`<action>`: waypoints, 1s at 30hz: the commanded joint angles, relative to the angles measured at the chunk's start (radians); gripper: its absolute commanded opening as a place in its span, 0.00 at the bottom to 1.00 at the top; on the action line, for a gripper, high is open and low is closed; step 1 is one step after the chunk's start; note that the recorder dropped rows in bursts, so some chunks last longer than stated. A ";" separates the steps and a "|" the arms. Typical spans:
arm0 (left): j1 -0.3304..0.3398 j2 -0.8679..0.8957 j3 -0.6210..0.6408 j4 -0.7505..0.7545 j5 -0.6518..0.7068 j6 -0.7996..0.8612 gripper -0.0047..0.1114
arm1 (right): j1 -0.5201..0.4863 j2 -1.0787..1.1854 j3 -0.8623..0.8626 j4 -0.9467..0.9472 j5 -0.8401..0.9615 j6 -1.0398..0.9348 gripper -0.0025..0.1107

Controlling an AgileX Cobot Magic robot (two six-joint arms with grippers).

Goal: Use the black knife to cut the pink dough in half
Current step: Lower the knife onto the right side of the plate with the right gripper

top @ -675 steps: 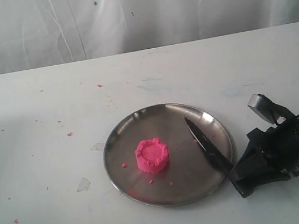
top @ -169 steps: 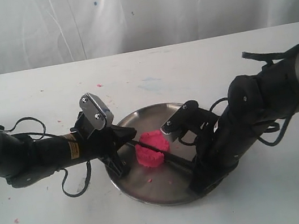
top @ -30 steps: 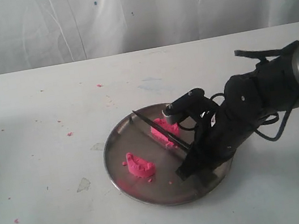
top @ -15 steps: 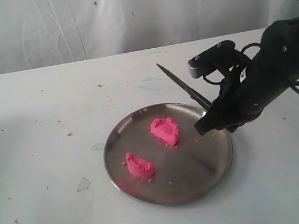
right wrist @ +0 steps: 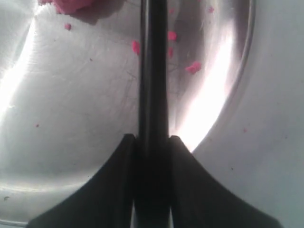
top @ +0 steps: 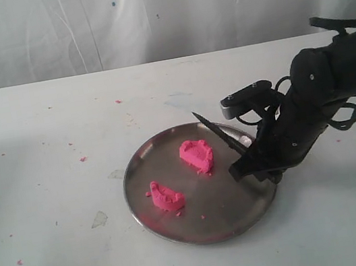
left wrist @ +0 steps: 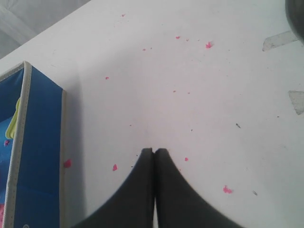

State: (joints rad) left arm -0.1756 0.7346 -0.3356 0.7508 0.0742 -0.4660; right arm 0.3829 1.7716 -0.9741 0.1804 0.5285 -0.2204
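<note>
My right fingers [right wrist: 124,156]: pressed tight on the handle of the black knife [right wrist: 153,71], one on each side — I am pinching it.
My right gripper [top: 243,164]: low over the near-right part of the steel plate [top: 142,158], with the knife tip pointing up and away toward the middle of the table.
My left gripper [left wrist: 154,153]: tips pressed together with nothing between them, over bare white table [left wrist: 204,85], far from the plate.
The knife: I think it is light, stiff and thin, with a smooth handle that could slip or twist. The handle is the right place to hold it, never the blade.
The pink dough [top: 197,155]: it lies on the plate in two chunks. One is just beside the knife blade, on the left of it. The other chunk [top: 165,196] sits nearer the front-left rim, apart from the first.
How the dough feels: soft and sticky, I guess — easy to squash, and it sheds bits.
Crumbs [right wrist: 193,68]: small pink bits lie on the plate under the knife.
The job: the dough is in two, so I think the cut is done.
Blue box [left wrist: 33,156]: beside my left gripper, at the table edge.
</note>
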 commanded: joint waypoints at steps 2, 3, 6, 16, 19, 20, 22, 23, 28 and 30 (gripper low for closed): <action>0.005 -0.008 0.008 -0.003 -0.001 -0.009 0.04 | 0.023 0.012 -0.007 0.065 -0.030 -0.053 0.02; 0.005 -0.008 0.008 -0.003 -0.001 -0.009 0.04 | 0.036 0.020 -0.007 0.065 -0.038 -0.066 0.02; 0.005 -0.008 0.008 -0.003 -0.001 -0.009 0.04 | 0.037 0.033 -0.007 0.063 -0.044 -0.066 0.02; 0.005 -0.008 0.008 -0.003 -0.001 -0.009 0.04 | 0.037 0.056 -0.007 0.070 -0.051 -0.074 0.02; 0.005 -0.008 0.008 -0.003 -0.001 -0.009 0.04 | 0.037 0.056 -0.007 0.070 -0.051 -0.075 0.03; 0.005 -0.008 0.008 -0.003 -0.001 -0.009 0.04 | 0.037 0.056 -0.007 0.070 -0.051 -0.075 0.04; 0.005 -0.008 0.008 -0.003 -0.001 -0.009 0.04 | 0.037 0.056 -0.007 0.070 -0.051 -0.075 0.08; 0.005 -0.008 0.008 -0.003 -0.001 -0.009 0.04 | 0.037 0.056 -0.005 0.070 -0.051 -0.082 0.10; 0.005 -0.008 0.008 -0.003 -0.001 -0.009 0.04 | 0.037 0.058 -0.003 0.070 -0.067 -0.093 0.12; 0.005 -0.008 0.008 -0.003 -0.001 -0.009 0.04 | 0.037 0.058 -0.003 0.070 -0.069 -0.093 0.12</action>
State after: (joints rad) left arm -0.1756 0.7346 -0.3356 0.7508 0.0721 -0.4660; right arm 0.4189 1.8291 -0.9746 0.2507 0.4694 -0.2994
